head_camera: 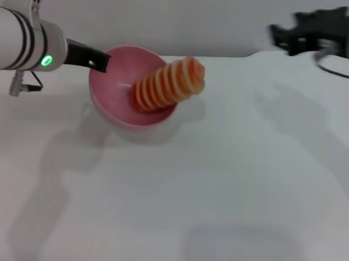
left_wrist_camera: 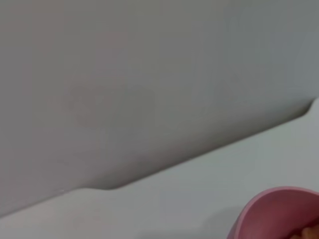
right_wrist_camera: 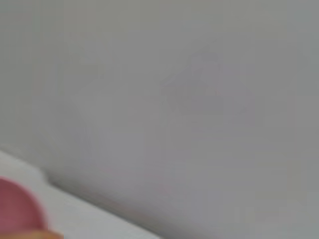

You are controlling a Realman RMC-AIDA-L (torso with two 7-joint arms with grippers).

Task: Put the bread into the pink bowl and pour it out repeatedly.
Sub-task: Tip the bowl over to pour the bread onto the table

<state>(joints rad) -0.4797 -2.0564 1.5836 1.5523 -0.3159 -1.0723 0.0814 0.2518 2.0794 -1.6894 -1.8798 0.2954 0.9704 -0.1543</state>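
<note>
- Nearest the head camera lies the bare white table [head_camera: 218,195], carrying only soft grey shadows of the arms.
- Farther back, toward the robot's left, sits the pink bowl [head_camera: 115,102], tipped so its opening faces up and toward the robot's right.
- Leaning in it is the bread [head_camera: 167,84], its lower end down inside the bowl, its upper end sticking out over the rim on the right-hand side.
- Pale ridged stripes cross the loaf along its whole visible length.
- At the bowl's left rim is the left gripper [head_camera: 99,62]; a dark finger reaches right to the rim and seems to touch it, and the jaws are pinched on the rim.
- Behind that gripper, the left arm's white wrist shows a small green light.
- Up at the far right edge hangs the right gripper [head_camera: 286,37], well apart from bowl and bread, above the table's back edge; its jaws are too blurred to judge.
- From the left wrist camera, a part of the bowl's rim [left_wrist_camera: 271,211] shows against the table and the grey wall [left_wrist_camera: 149,74].
- From the right wrist camera, a pink sliver of the bowl [right_wrist_camera: 17,209] shows in one corner.
</note>
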